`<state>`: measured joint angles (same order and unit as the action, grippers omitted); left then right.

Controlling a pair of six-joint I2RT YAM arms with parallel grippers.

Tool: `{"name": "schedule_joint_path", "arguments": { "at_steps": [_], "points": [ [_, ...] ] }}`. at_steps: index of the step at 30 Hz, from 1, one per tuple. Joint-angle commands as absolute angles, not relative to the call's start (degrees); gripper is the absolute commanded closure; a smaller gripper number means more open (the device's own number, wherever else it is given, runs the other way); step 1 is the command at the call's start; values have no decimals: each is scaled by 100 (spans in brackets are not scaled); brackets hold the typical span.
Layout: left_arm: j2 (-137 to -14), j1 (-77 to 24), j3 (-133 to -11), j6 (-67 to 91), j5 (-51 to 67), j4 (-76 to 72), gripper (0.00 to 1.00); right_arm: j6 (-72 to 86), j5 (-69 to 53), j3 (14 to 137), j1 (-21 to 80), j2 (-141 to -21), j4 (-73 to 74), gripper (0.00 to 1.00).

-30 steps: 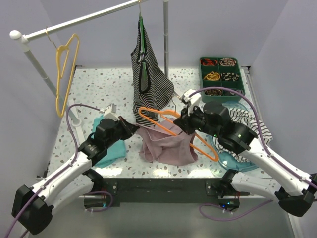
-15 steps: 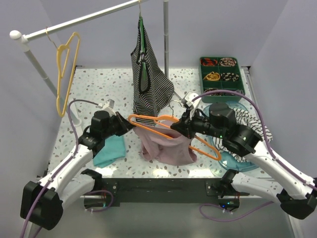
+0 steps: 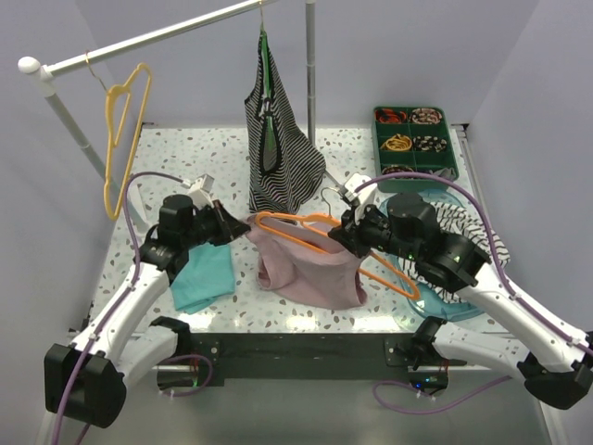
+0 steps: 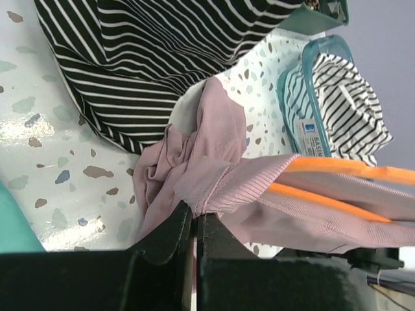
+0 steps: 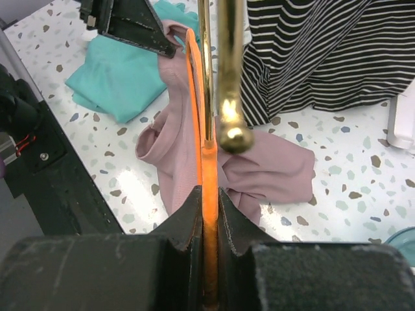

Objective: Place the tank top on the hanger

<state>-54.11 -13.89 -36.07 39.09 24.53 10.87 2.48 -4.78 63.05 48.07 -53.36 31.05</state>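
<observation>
- Top external view: both arms meet mid-table at the tank top, which hangs bunched between them, its hem trailing on the speckled table in front of a striped top.
- Right wrist view: the right gripper is clamped tight on the orange neck of the hanger, just below its metal hook, holding it clear of the table.
- Left wrist view: the left gripper is pinched closed on a fold of the pink cloth, with the hanger's orange arms running into the fabric beside it.
- Threading appears to be under way, with one shoulder going on.
- Next, the left arm likely must draw its strap over the hanger's tip while the right steadies. The hanger's far end looks bare.
</observation>
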Motion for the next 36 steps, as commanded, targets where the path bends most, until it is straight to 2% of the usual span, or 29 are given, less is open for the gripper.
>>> {"name": "schedule_joint_path", "arguments": {
  "at_steps": [1,13,23,29,36],
  "points": [
    [-5317,-1318,-3972,3086,2743,1598,100,141,36,6697,4808,-5133,2997,100],
    [-5229,-1318,-4658,2146,3050,2320,100,106,115,6855,4808,-5080,3217,100],
    [-5019,-1318,-4676,1767,3462,2663,100,35,299,6943,4808,-5062,3278,100],
    [-5062,-1318,-4825,2021,3147,2514,100,70,-518,6909,4808,-5142,3314,100],
    [-5317,-1318,-5580,2338,3208,2312,100,158,-922,6776,4808,-5054,3226,100]
  ]
}}
